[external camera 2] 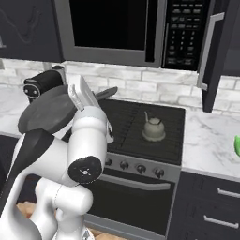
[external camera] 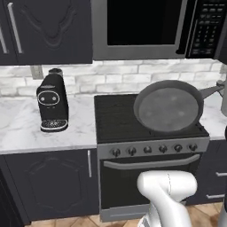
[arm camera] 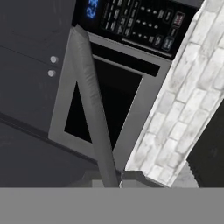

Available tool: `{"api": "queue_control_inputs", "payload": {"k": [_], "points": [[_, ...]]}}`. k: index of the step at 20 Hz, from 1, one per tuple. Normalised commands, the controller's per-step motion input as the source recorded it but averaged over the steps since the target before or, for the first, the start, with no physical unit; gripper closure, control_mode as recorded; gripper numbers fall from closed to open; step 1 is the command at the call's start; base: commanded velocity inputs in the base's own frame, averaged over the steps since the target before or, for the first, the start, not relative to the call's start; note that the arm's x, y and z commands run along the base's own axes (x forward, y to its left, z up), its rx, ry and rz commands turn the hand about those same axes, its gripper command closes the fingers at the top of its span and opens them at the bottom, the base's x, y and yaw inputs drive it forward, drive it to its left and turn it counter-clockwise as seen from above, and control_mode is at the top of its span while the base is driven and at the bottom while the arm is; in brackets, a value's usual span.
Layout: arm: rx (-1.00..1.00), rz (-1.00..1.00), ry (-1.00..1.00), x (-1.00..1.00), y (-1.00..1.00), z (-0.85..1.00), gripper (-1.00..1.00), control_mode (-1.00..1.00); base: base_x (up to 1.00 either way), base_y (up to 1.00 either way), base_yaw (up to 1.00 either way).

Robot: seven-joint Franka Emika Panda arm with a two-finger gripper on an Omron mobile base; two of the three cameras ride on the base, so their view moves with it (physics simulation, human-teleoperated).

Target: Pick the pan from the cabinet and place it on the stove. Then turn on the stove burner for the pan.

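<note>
Holding the pan [external camera: 167, 107] by its thin handle, gripper [external camera 2: 83, 98] closed on it; pan tilted above the stove [external camera: 116, 119], toward its front right corner. Risk: handle twisting in my pinch, or pan clipping the kettle [external camera 2: 153, 128] sitting midway back on the stove's right side.

Whole kitchen hangs around the black-and-silver built-in microwave [external camera: 146, 29], so I'll use that as the anchor. Right under it runs a whitewashed brick backsplash [external camera: 133, 73]. Below that, white marble surface [external camera: 26, 128] spreads out to both sides. A glossy black coffee machine [external camera: 52, 102] sits on the surface down and left of the microwave. Dark panelled base cupboards [external camera: 48, 184] with short silver handles sit lower still, and there's a strip of tan tiled floor [external camera: 66, 221] at the very bottom.
</note>
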Motion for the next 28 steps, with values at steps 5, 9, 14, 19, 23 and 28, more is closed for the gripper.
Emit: {"api": "queue_control_inputs", "payload": {"k": [5,9,14,19,23,28], "points": [[0.0,0.0,0.0,0.0,0.0,0.0,1.0,1.0,0.18,0.1,-0.08],[0.0,0.0,0.0,0.0,0.0,0.0,1.0,1.0,0.09,-0.12,-0.09],[0.0,0.0,0.0,0.0,0.0,0.0,1.0,1.0,0.08,-0.22,-0.06],[0.0,0.0,0.0,0.0,0.0,0.0,1.0,1.0,0.12,-0.35,-0.02],[0.0,0.0,0.0,0.0,0.0,0.0,1.0,1.0,0.2,-0.32,0.0],[0.0,0.0,0.0,0.0,0.0,0.0,1.0,1.0,0.3,-0.21,0.0]]}}
